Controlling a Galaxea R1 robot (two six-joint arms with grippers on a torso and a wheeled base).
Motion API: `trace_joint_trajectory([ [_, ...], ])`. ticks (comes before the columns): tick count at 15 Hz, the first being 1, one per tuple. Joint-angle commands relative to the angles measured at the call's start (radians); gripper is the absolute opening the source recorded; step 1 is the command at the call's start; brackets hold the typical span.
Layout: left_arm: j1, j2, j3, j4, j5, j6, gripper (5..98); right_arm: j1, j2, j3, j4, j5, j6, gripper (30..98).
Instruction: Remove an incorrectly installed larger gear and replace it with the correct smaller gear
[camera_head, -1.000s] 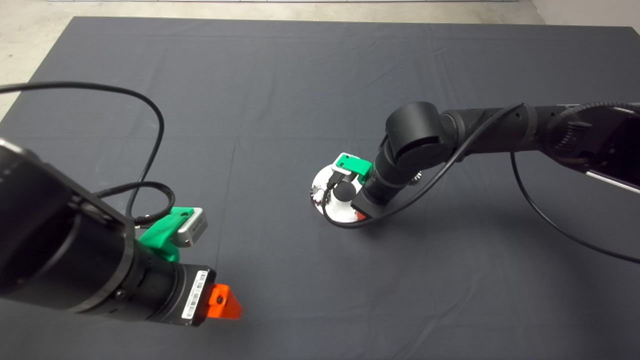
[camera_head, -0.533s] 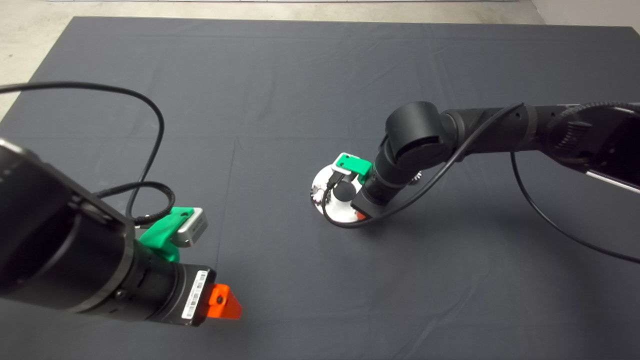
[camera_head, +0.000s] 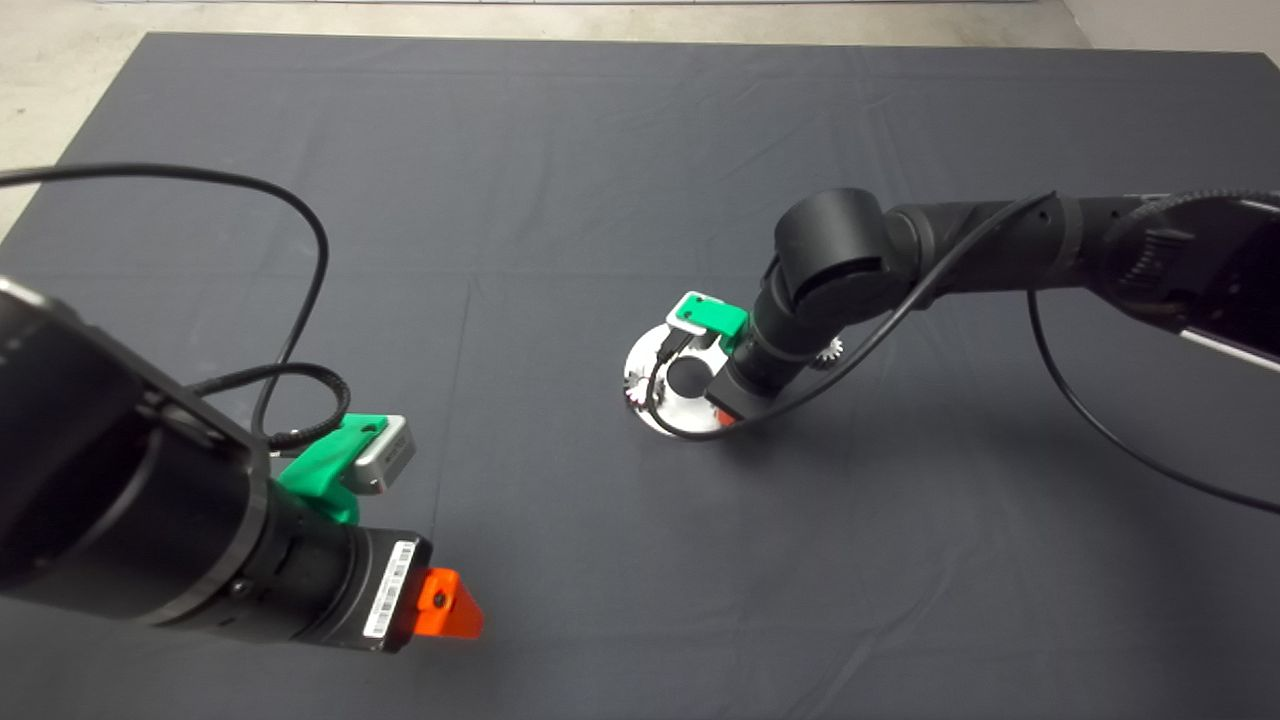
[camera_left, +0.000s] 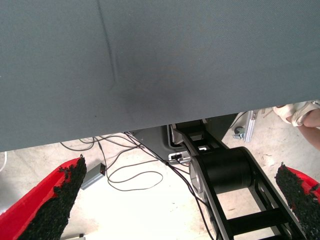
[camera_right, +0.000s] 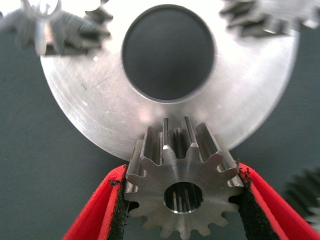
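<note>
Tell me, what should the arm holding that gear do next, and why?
Probably carry it away from the round silver plate and set it down on the mat, since it is the wrong gear. The right gripper is shut on the larger gear, which sits only at the plate's edge. Two other gears occupy the plate's far side.

Dark grey mat (camera_head: 560, 150) covers the table, faint fold creases across it, even soft light with no hard shadows. Pale concrete floor (camera_head: 70, 70) shows past the mat's far and left edges in the head view; a lighter strip sits at the far right corner. Left wrist view shows the floor (camera_left: 145, 200) beyond the mat edge with loose black cables (camera_left: 135, 175), a small grey box (camera_left: 92, 176), a black frame on a caster (camera_left: 240, 132), and a person's foot in a sandal (camera_left: 297, 112).
</note>
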Motion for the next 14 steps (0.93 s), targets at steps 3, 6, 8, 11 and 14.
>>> trace_joint_trajectory([
  [3,-0.008,0.0,0.016,-0.022,-0.001,-0.002,97.7,0.128,0.005,0.025,-0.02,-0.09,0.033,49.5],
  [6,-0.008,0.0,0.016,-0.022,-0.001,-0.002,97.7,0.149,-0.036,0.062,0.03,-0.093,0.033,49.5],
  [8,-0.008,0.0,0.016,-0.023,-0.001,-0.002,97.7,0.153,-0.081,0.09,0.078,-0.093,0.041,49.5],
  [11,-0.008,0.0,0.016,-0.022,-0.001,-0.002,97.7,0.167,-0.176,0.174,0.174,-0.093,0.044,49.5],
  [14,-0.008,0.0,0.016,-0.022,-0.002,-0.002,97.7,0.166,-0.256,0.274,0.194,-0.095,0.082,49.5],
])
